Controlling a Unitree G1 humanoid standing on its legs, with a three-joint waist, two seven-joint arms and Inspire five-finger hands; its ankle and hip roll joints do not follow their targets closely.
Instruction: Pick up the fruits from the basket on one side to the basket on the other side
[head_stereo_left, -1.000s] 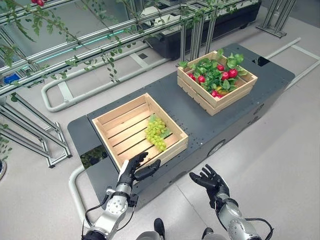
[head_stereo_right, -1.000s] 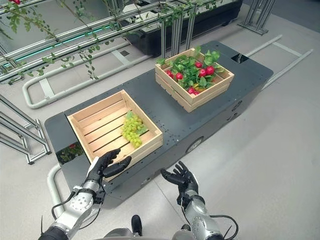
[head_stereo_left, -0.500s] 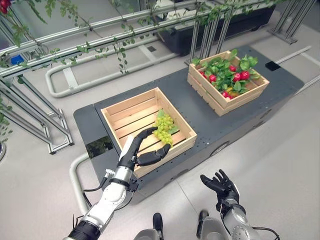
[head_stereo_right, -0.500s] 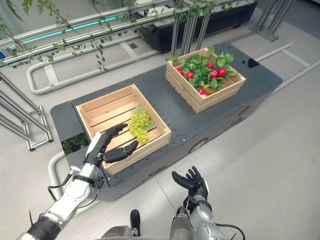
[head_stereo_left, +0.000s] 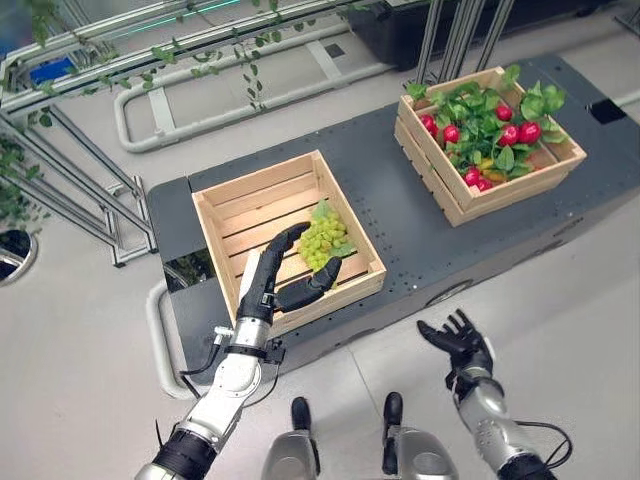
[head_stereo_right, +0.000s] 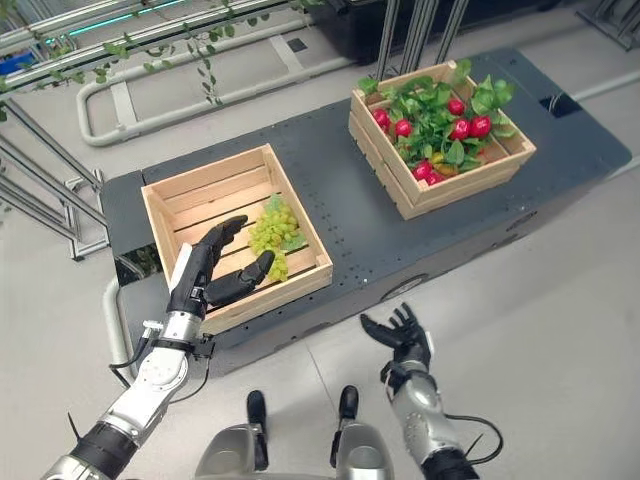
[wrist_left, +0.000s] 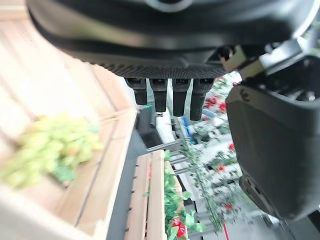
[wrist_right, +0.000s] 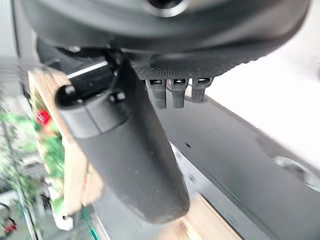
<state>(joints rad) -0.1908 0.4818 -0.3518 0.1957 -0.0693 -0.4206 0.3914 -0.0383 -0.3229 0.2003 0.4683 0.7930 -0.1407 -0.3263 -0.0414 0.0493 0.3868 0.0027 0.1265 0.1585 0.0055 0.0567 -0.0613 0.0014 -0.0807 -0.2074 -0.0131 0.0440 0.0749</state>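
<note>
A bunch of pale green grapes (head_stereo_left: 323, 238) with a few green leaves lies in the right half of the left wooden crate (head_stereo_left: 232, 208) on the dark table (head_stereo_left: 385, 195). The right crate (head_stereo_left: 468, 199) holds red fruits (head_stereo_left: 521, 133) among green foliage. The left robot hand (head_stereo_left: 274, 283) reaches over the left crate's front edge, fingers curved and thumb spread wide, just beside the grapes, holding nothing. The right robot hand (head_stereo_left: 458, 342) hangs spread and empty in front of the table.
</note>
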